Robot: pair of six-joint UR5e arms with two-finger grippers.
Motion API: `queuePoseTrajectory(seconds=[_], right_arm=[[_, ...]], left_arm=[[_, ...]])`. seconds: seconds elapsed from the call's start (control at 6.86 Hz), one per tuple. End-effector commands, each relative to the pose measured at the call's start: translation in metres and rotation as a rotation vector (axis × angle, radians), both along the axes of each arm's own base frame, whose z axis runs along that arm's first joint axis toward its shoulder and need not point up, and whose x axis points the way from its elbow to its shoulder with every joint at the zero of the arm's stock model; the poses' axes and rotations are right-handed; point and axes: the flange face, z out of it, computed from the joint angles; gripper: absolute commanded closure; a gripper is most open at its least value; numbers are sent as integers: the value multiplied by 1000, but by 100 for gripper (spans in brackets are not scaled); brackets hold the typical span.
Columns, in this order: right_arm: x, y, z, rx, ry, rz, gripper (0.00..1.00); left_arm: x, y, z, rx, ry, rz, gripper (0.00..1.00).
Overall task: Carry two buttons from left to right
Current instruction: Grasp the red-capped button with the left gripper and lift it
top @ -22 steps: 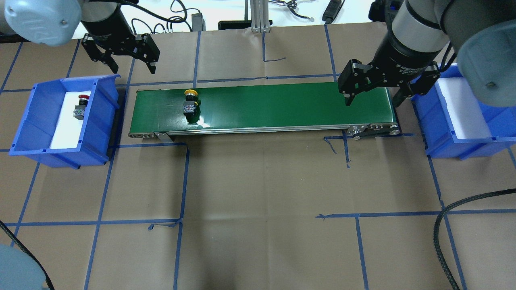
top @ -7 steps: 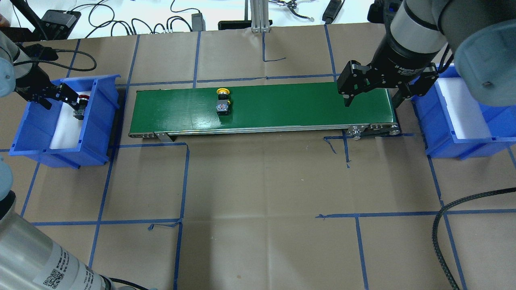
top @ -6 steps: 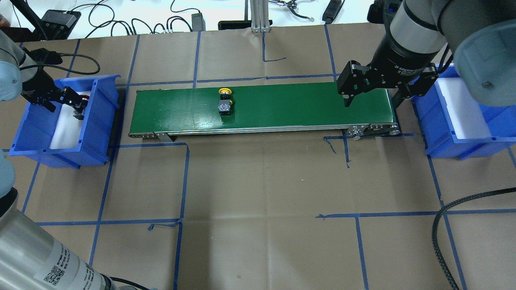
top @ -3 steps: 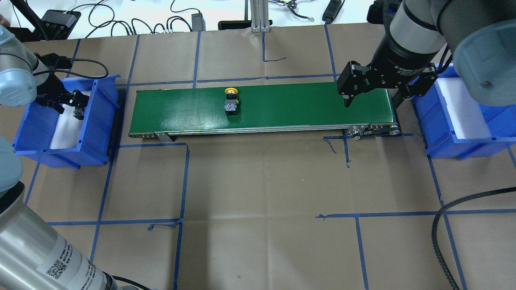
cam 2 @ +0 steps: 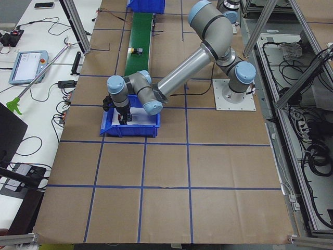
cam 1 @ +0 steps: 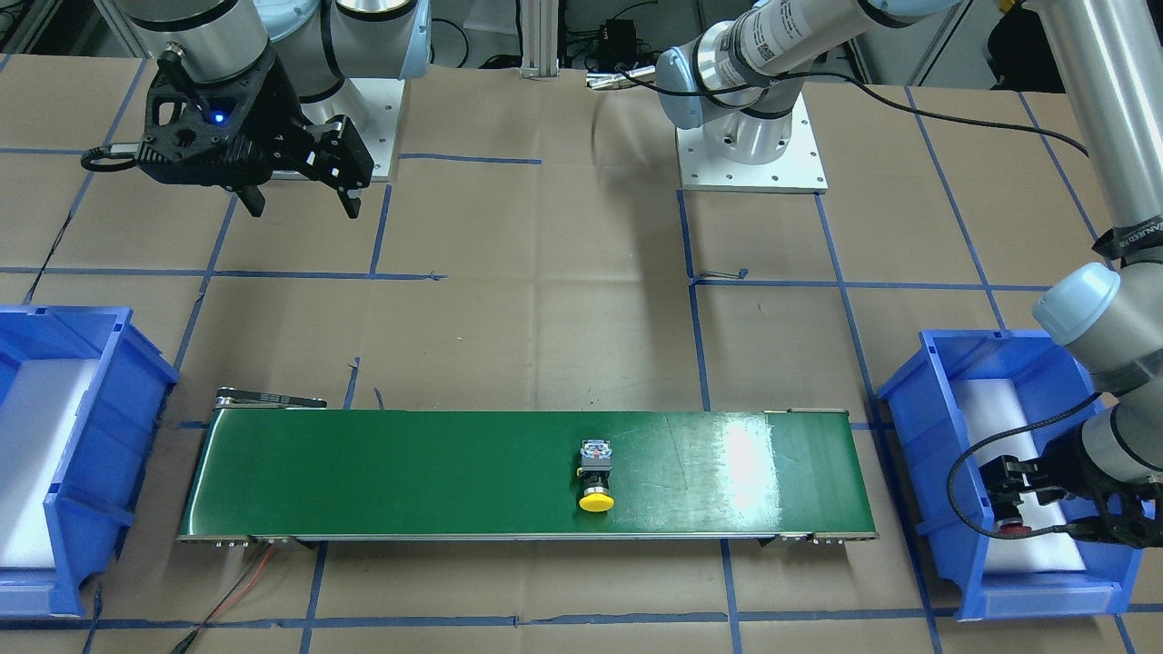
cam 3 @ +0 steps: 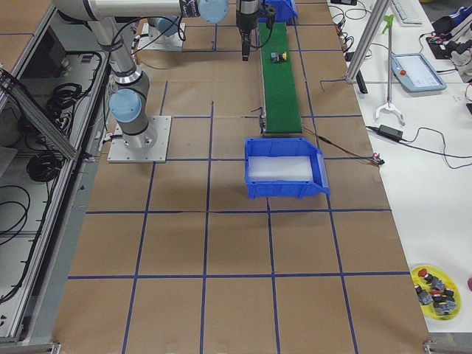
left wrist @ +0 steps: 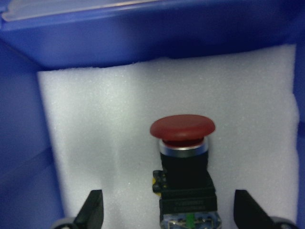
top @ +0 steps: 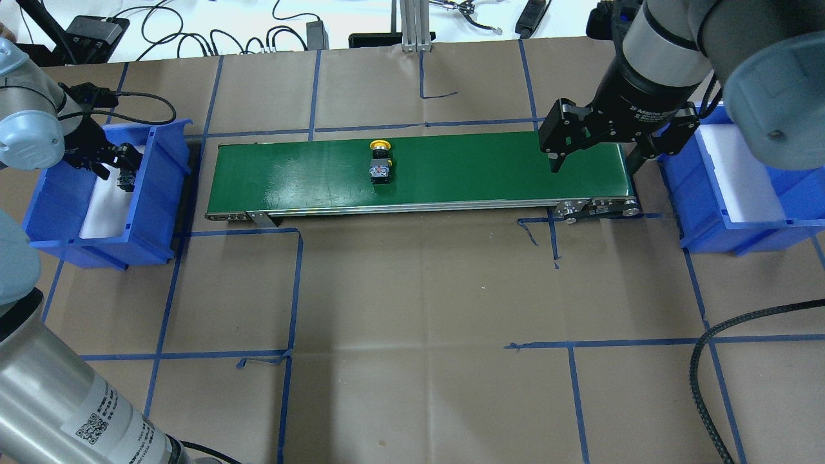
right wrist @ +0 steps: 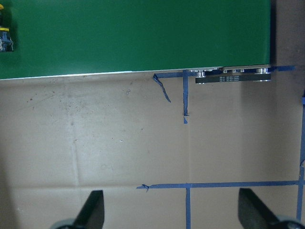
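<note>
The yellow button [top: 380,164] lies on the green conveyor belt [top: 483,169], a little left of its middle; it also shows in the front view [cam 1: 596,477] and at the right wrist view's left edge [right wrist: 4,39]. The red button [left wrist: 183,162] lies on white foam in the left blue bin [top: 155,193]. My left gripper [top: 109,164] is down in that bin, open, with one finger [left wrist: 93,212] on each side of the red button and not touching it. My right gripper [top: 593,164] is open and empty above the table, on the near side of the belt's right part.
The right blue bin [top: 702,212], lined with white foam, stands just past the belt's right end. A black cable [top: 709,361] hangs in the air at the top view's near right. Cables and small devices lie beyond the table's far edge. Blue tape lines cross the brown table cover.
The yellow button has ridden the belt to the right. My left gripper has moved from behind the belt into the left bin and come down around the red button. The right arm has not moved.
</note>
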Motion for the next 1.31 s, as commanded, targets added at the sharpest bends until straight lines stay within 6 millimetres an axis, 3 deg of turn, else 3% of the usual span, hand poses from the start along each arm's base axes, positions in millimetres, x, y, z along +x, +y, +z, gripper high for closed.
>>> queuePoseTrajectory(seconds=[0.0,0.15,0.44,0.73,1.02,1.17], right_arm=[[0,1,-4,7,1,1,0],[0,1,-5,8,1,1,0],[0,1,-3,4,1,1,0],[0,1,-3,4,1,1,0],[0,0,-4,4,1,-1,0],[0,0,-4,3,1,2,0]], left_arm=[[1,-3,4,-11,-2,3,85],[1,-5,8,-20,1,6,96],[-3,-4,34,-48,-4,-5,98],[-8,13,100,-48,-4,-2,98],[-17,44,191,-17,-2,12,97],[-24,54,221,0,2,25,97]])
